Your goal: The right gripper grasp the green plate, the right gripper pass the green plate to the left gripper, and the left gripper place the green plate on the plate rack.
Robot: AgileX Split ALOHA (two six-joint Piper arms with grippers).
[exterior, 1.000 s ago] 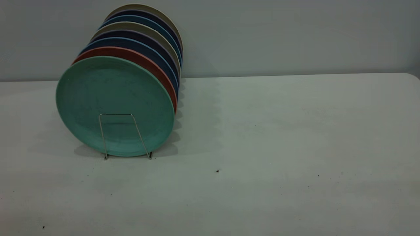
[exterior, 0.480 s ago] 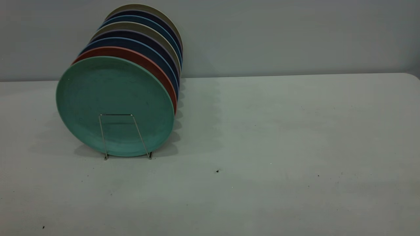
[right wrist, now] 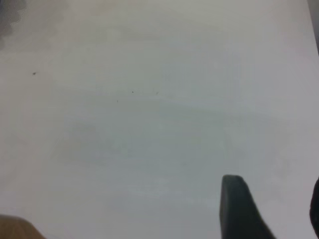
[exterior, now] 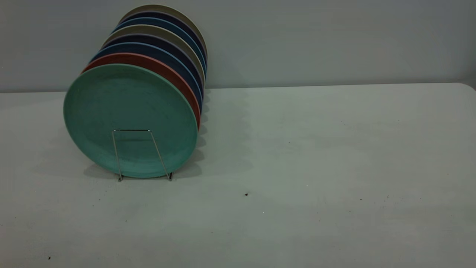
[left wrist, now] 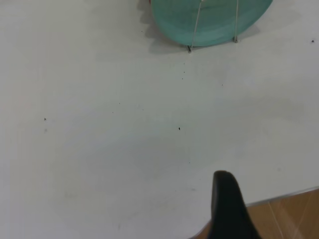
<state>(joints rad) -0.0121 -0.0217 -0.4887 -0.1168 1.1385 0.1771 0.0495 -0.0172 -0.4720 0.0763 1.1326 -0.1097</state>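
At the table's left side in the exterior view, the green plate (exterior: 130,119) stands upright at the front of the rack (exterior: 141,154), leaning back against a pink plate (exterior: 169,76) and the row of blue plates (exterior: 167,56) behind it. One wire loop of the rack crosses the green plate's lower face, with its feet on the table (exterior: 316,167). Neither arm shows in that view.

The left gripper (left wrist: 228,209) shows only as one dark finger in its wrist view, over the table edge and well apart from the green plate (left wrist: 212,20); whether its jaws are open or closed cannot be told. The right gripper (right wrist: 279,209) hangs over bare table with two dark fingers showing, a clear gap between them, so it looks parted and holds nothing.

As things lie, the task appears finished: the plate sits in the rack and is free of both grippers. Nothing seems left but for the arms to rest.
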